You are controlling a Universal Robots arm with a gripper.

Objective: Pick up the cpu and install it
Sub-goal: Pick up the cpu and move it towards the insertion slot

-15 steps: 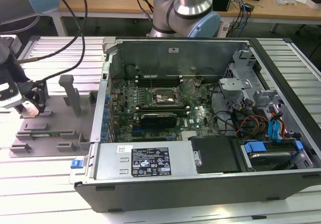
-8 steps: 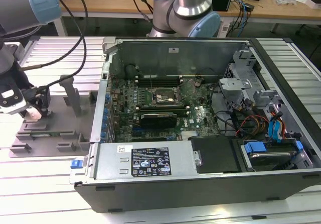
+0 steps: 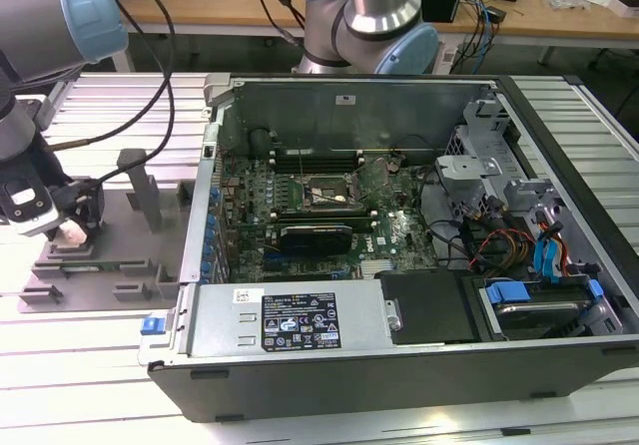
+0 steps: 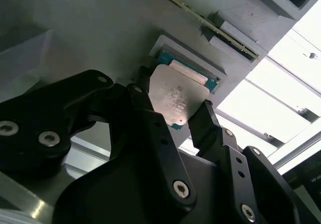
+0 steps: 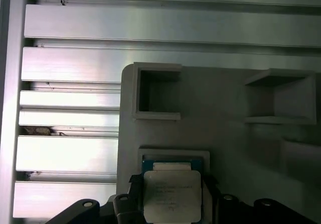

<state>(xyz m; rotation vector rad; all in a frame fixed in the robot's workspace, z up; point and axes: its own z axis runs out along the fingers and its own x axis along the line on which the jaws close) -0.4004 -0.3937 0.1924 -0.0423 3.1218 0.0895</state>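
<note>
Black fingers [image 4: 150, 128] of the gripper [image 4: 173, 108] stand closest in both wrist views. 2 of them press against opposite edges of the cpu [image 4: 173, 93] with no gap showing, so the jaws grip it. The cpu [image 5: 171, 199] lies silver face up, a green rim showing along 1 edge, in a shallow square pocket of the grey tray [image 5: 225, 133], with the gripper [image 5: 171, 184] around it. The tray rests on a ribbed metal table [image 5: 70, 153]. In the exterior view the gripper [image 3: 75, 216] is down at the tray [image 3: 110, 237] on the exterior view's left, well apart from the open case [image 3: 339, 96] and the dark socket [image 3: 324, 194] inside it.
</note>
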